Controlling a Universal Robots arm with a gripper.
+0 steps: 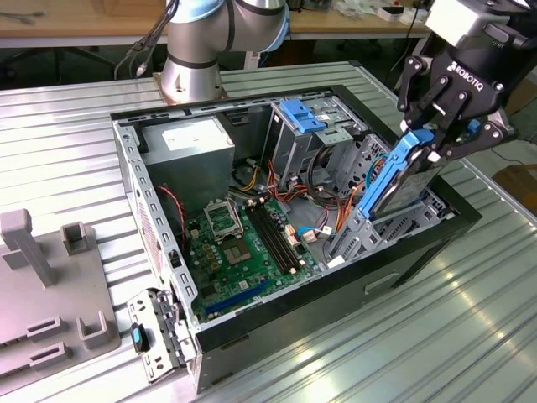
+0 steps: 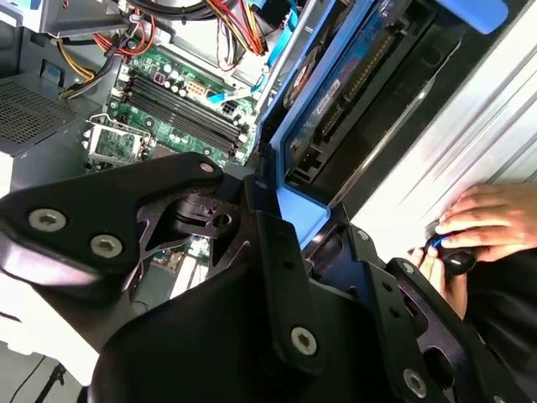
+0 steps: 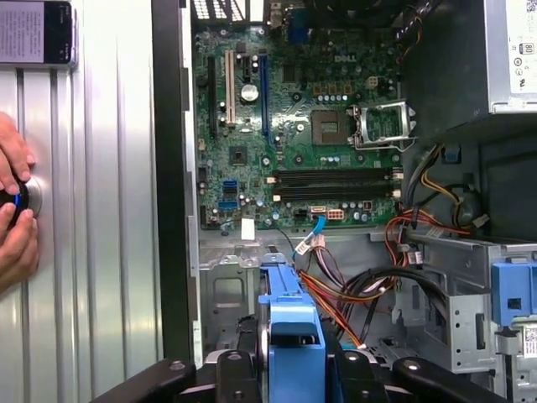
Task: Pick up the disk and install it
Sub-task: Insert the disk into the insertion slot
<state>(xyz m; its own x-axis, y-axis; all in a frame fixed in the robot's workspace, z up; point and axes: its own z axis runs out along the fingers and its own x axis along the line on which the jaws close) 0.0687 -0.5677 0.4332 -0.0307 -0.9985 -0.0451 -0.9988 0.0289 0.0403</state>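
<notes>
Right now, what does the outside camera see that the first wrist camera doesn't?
The exterior view adds the robot arm's round base behind the computer case, and a grey stand on the exterior view's left. The first wrist view adds a person's hands around a small dark round thing on the metal table. Both share the green circuit board, the coloured wires, and the gripper shut on the tilted disk.

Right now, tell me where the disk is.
In the exterior view the disk stands tilted at the view's right, gripped at its top by the hand, its lower end at the grey drive bay.
</notes>
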